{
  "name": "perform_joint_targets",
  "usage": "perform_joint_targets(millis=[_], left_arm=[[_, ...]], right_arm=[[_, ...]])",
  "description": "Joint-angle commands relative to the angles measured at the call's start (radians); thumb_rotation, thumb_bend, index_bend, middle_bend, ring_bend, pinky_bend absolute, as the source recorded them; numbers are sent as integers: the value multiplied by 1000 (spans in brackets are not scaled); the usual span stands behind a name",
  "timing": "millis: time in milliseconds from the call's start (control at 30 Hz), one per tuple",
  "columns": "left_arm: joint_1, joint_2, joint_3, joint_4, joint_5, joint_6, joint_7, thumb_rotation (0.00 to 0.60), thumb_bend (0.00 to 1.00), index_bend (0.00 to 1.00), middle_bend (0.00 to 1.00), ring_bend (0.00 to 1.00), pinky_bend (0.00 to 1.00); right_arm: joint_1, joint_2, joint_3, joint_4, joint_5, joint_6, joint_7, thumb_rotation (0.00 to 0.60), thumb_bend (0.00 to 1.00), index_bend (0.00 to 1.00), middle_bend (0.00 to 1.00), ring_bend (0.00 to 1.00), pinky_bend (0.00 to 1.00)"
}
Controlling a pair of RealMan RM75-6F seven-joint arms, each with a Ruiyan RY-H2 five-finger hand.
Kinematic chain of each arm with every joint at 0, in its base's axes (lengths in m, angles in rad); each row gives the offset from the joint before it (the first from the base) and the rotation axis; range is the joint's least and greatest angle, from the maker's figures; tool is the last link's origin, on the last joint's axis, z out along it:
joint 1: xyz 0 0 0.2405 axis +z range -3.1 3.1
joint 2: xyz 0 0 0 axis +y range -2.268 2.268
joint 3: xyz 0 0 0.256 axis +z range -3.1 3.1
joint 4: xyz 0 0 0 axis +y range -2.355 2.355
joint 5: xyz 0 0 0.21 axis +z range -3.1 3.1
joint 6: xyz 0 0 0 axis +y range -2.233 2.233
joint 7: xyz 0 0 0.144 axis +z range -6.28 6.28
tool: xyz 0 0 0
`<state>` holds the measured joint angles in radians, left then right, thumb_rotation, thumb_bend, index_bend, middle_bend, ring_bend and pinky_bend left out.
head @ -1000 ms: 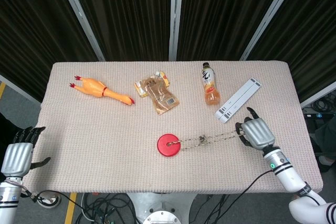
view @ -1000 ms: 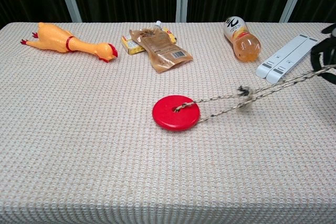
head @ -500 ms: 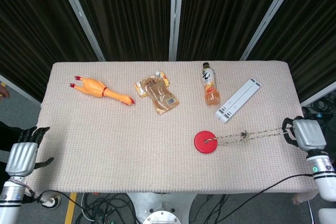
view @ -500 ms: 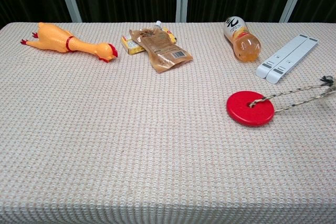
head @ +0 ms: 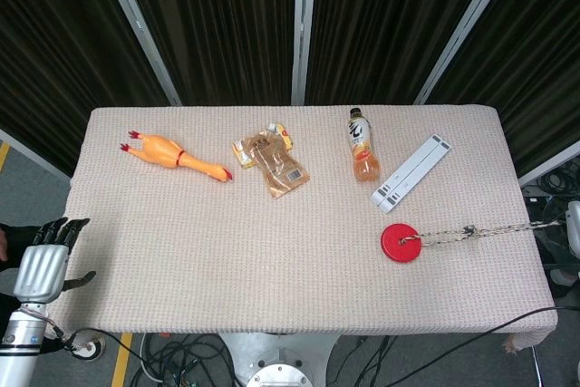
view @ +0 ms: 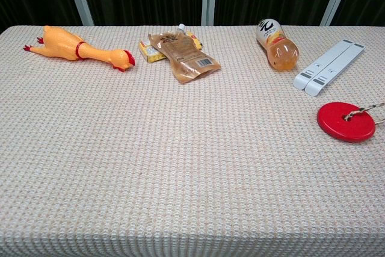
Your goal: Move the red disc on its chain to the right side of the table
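The red disc (head: 400,243) (view: 346,121) lies flat on the right part of the table, just in front of a white bar. Its cord (head: 471,231) (view: 370,109) runs taut from the disc's hole to the right, past the table's edge. Only a sliver of my right hand (head: 575,228) shows at the frame's right border, where the cord ends; it appears to hold the cord's end. My left hand (head: 41,265) hangs beside the table's left edge, fingers apart and holding nothing. The chest view shows neither hand.
A rubber chicken (head: 177,156) (view: 78,48) lies at the back left. A brown snack packet (head: 272,162) (view: 183,55) sits at the back middle. An orange drink bottle (head: 362,144) (view: 277,43) lies near the white bar (head: 412,172) (view: 328,66).
My right hand has pulled the cord rightward off the table's side, dragging the red disc from the middle to the right part. The left hand has barely shifted.
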<state>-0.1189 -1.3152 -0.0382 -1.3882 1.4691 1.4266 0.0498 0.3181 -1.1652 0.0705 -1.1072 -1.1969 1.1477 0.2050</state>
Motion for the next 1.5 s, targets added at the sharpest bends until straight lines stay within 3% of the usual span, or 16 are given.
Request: perform_joint_targets(millis=[33, 200, 567, 767, 833, 867, 900, 933, 967, 1033, 1200, 1500], left_arm=[[0, -2, 2, 3, 0, -1, -1, 600, 21, 158, 172, 97, 146], [-2, -6, 1, 5, 3, 1, -2, 600, 22, 158, 172, 97, 146], [0, -5, -3, 5, -4, 6, -5, 600, 21, 157, 173, 97, 146], [4, -8, -3, 20, -9, 8, -22, 600, 21, 158, 173, 97, 146], [6, -7, -2, 25, -8, 10, -28, 600, 22, 158, 173, 96, 146], [7, -7, -1, 27, -8, 10, -31, 600, 22, 158, 173, 96, 146], [7, -8, -1, 29, -7, 11, -34, 600, 22, 158, 173, 96, 146], [7, -8, 0, 30, -7, 11, -36, 600, 22, 158, 173, 97, 146], [7, -8, 0, 32, -6, 11, -37, 600, 21, 157, 173, 97, 146], [6, -10, 1, 33, -4, 10, -39, 600, 21, 157, 173, 97, 146], [5, -13, 4, 36, -2, 6, -38, 600, 21, 157, 172, 96, 146], [7, -8, 1, 25, -1, 16, -33, 600, 21, 158, 172, 96, 146]], right_arm=[[2, -24, 15, 40, 8, -6, -55, 600, 574, 1000, 961, 396, 0], [30, -22, 31, -44, -58, 11, -48, 600, 574, 1000, 961, 396, 0], [217, -45, 133, -372, -225, 52, -245, 600, 574, 1000, 961, 396, 0], [231, -120, 119, -439, -273, 90, -305, 600, 547, 984, 960, 392, 0], [225, -107, 89, -452, -292, 73, -301, 600, 404, 865, 894, 369, 0], [223, -91, 73, -460, -297, 56, -292, 600, 285, 723, 774, 309, 0], [221, -61, 52, -474, -291, 20, -285, 600, 164, 527, 583, 204, 0], [220, -36, 39, -490, -277, -13, -284, 600, 100, 373, 436, 130, 0], [218, -13, 30, -508, -261, -38, -281, 600, 26, 149, 192, 31, 0], [206, 8, 24, -524, -258, -35, -253, 600, 0, 2, 19, 0, 0], [163, 14, -6, -502, -314, 23, -148, 600, 0, 0, 0, 0, 0], [60, 33, -52, -486, -397, 185, -124, 600, 0, 0, 0, 0, 0]])
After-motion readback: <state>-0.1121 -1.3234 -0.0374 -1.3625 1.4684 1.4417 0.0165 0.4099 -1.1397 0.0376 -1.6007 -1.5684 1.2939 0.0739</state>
